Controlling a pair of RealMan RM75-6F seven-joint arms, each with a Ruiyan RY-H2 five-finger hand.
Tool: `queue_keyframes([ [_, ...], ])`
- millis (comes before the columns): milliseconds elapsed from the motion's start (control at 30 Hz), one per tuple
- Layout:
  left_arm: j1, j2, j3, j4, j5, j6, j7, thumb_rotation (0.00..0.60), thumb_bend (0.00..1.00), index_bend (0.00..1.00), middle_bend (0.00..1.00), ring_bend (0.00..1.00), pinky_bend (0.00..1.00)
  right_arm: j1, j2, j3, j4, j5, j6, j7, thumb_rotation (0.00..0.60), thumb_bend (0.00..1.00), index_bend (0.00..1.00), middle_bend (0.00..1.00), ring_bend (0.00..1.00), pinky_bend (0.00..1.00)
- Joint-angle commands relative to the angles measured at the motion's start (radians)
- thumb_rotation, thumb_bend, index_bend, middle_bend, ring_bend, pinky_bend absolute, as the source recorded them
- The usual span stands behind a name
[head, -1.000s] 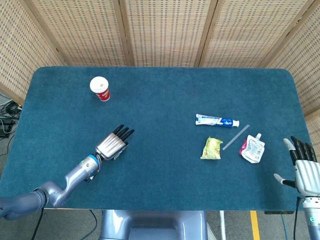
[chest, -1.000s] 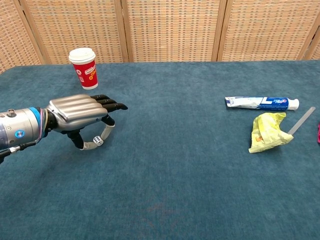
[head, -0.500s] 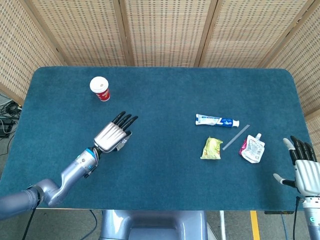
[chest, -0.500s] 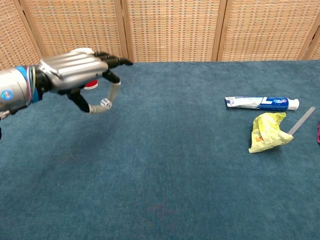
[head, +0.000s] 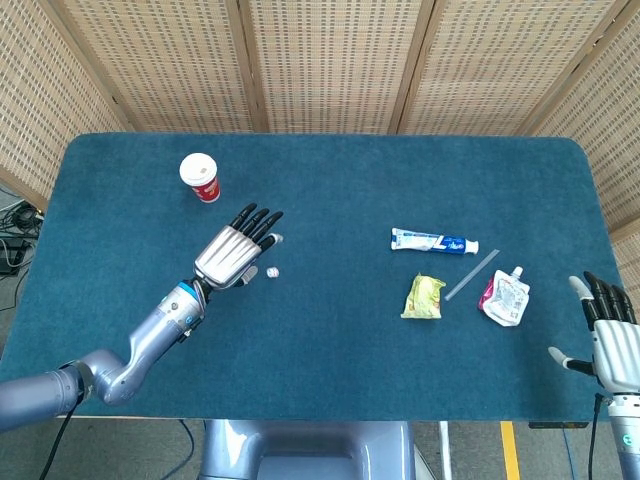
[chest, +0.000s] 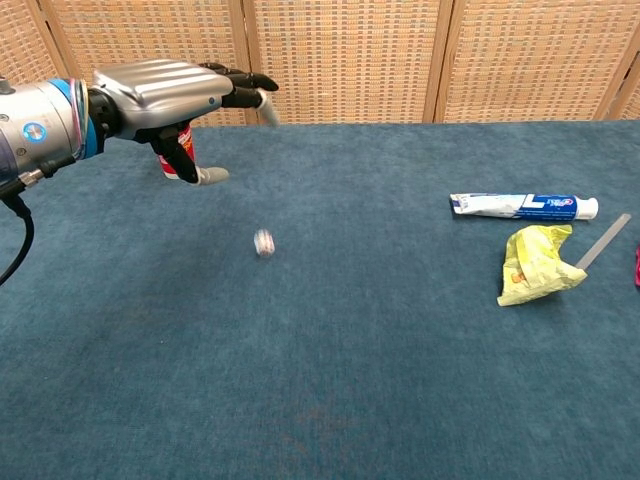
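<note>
On the table (head: 330, 180): one blue felt top, everything lies on it.
Left hand (head: 236, 256): raised, fingers spread, holding nothing; far nearer the die than the other.
Right hand (head: 612, 340): at the near right edge, fingers apart, empty.
Paper cup (head: 200, 177): one, far left.
Toothpaste tube (head: 433, 241): one, lying left-right.
Yellow packet (head: 424, 297): one.
Pouch (head: 505, 297): one.
Die (head: 272, 272): one, blurred, just right of the left hand.

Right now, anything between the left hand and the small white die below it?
Nothing. In the chest view the left hand is raised with fingers spread, and the small white die appears blurred, apart from it, with only bare blue table cloth behind.
</note>
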Motion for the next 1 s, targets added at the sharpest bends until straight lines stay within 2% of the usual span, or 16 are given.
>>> queue_keyframes([
  [33, 0.005, -0.002, 0.007, -0.002, -0.005, 0.011, 0.010, 0.600, 0.36, 0.05, 0.00, 0.00, 0.00, 0.000, 0.000, -0.001, -0.001, -0.002, 0.000, -0.001, 0.600, 0.06, 0.07, 0.00, 0.00, 0.00],
  [367, 0.063, 0.030, 0.048, -0.038, 0.001, 0.078, -0.019, 0.600, 0.36, 0.05, 0.00, 0.00, 0.00, 0.002, -0.004, -0.006, -0.004, -0.002, -0.007, -0.018, 0.600, 0.06, 0.07, 0.00, 0.00, 0.00],
  [500, 0.120, 0.058, 0.079, -0.063, 0.024, 0.155, -0.022, 0.600, 0.36, 0.05, 0.00, 0.00, 0.00, 0.002, -0.002, -0.007, -0.008, -0.004, -0.007, -0.022, 0.600, 0.06, 0.07, 0.00, 0.00, 0.00],
  [600, 0.170, 0.077, 0.097, -0.082, 0.038, 0.231, -0.014, 0.600, 0.35, 0.11, 0.00, 0.00, 0.00, 0.002, -0.001, -0.009, -0.011, -0.007, -0.008, -0.027, 0.600, 0.06, 0.07, 0.00, 0.00, 0.00],
  [700, 0.262, 0.087, 0.122, -0.104, 0.072, 0.378, -0.030, 0.600, 0.33, 0.10, 0.00, 0.00, 0.00, 0.002, 0.000, -0.013, -0.016, -0.012, -0.008, -0.037, 0.600, 0.06, 0.07, 0.00, 0.00, 0.00],
  [733, 0.294, 0.090, 0.133, -0.109, 0.078, 0.422, -0.032, 0.600, 0.32, 0.07, 0.00, 0.00, 0.00, 0.002, 0.000, -0.014, -0.017, -0.014, -0.007, -0.040, 0.600, 0.06, 0.07, 0.00, 0.00, 0.00],
  [833, 0.367, 0.103, 0.175, -0.123, 0.095, 0.501, -0.024, 0.600, 0.18, 0.00, 0.00, 0.00, 0.00, 0.001, -0.003, -0.015, -0.012, -0.019, 0.002, -0.069, 0.600, 0.06, 0.07, 0.00, 0.00, 0.00],
  [933, 0.443, 0.134, 0.231, -0.161, 0.087, 0.547, 0.013, 0.600, 0.05, 0.00, 0.00, 0.00, 0.00, -0.001, -0.006, -0.018, -0.015, -0.025, 0.009, -0.095, 0.600, 0.06, 0.06, 0.00, 0.00, 0.00],
  [1000, 0.489, 0.143, 0.254, -0.176, 0.093, 0.592, 0.021, 0.600, 0.00, 0.00, 0.00, 0.00, 0.00, 0.000, -0.003, -0.023, -0.024, -0.030, 0.006, -0.104, 0.600, 0.06, 0.03, 0.00, 0.00, 0.00],
])
